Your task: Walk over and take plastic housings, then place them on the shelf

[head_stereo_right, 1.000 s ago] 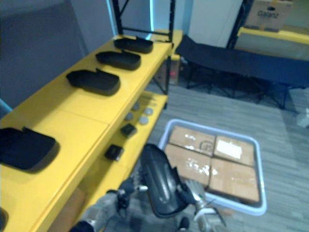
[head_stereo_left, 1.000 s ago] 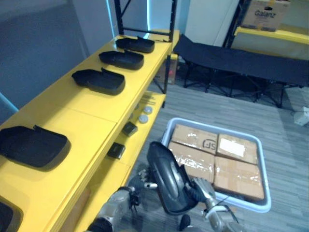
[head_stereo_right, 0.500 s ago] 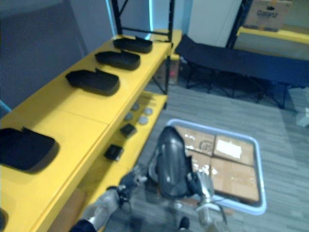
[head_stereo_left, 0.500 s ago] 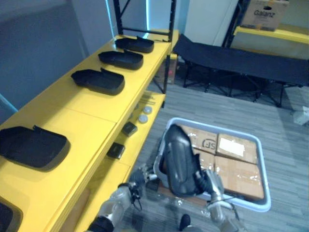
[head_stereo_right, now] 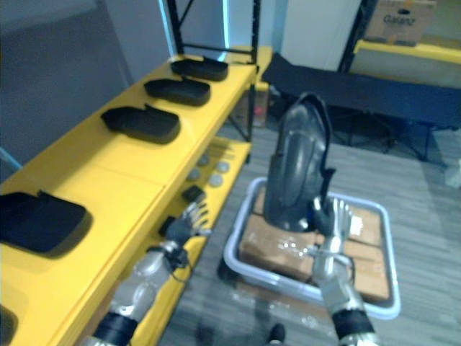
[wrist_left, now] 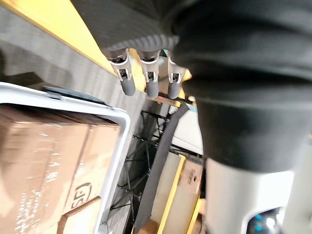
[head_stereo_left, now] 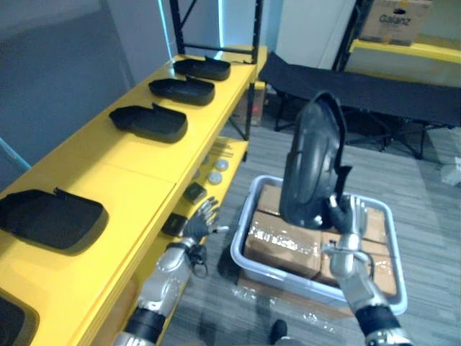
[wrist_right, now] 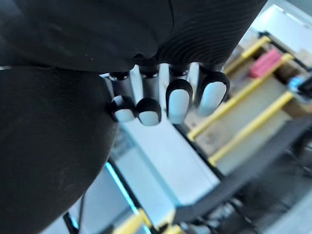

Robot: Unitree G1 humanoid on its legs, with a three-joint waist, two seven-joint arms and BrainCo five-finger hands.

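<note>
My right hand [head_stereo_left: 347, 225] holds a dark plastic housing [head_stereo_left: 313, 162] upright by its lower edge, above the bin; its fingers point up beside the shell. In the right wrist view the housing [wrist_right: 48, 146] sits against the thumb side of the fingers [wrist_right: 175, 100]. The left hand [head_stereo_left: 199, 220] hangs open near the lower shelf edge, apart from the housing, its straight fingers [wrist_left: 148, 80] showing in the left wrist view. Several more housings lie on the yellow shelf [head_stereo_left: 130, 166]: one near me [head_stereo_left: 50, 218], others further along [head_stereo_left: 149, 121] [head_stereo_left: 182, 89].
A pale bin [head_stereo_left: 241, 245] holding wrapped cardboard boxes [head_stereo_left: 277, 241] stands on the floor before me. Small parts [head_stereo_left: 193, 192] lie on the lower shelf level. A black cot [head_stereo_left: 374, 90] and a rack with a cardboard box [head_stereo_left: 395, 18] stand behind.
The housing rose from low in front of the bin to upright at chest height, in the right hand alone. The left hand stayed open and rose beside the shelf.
</note>
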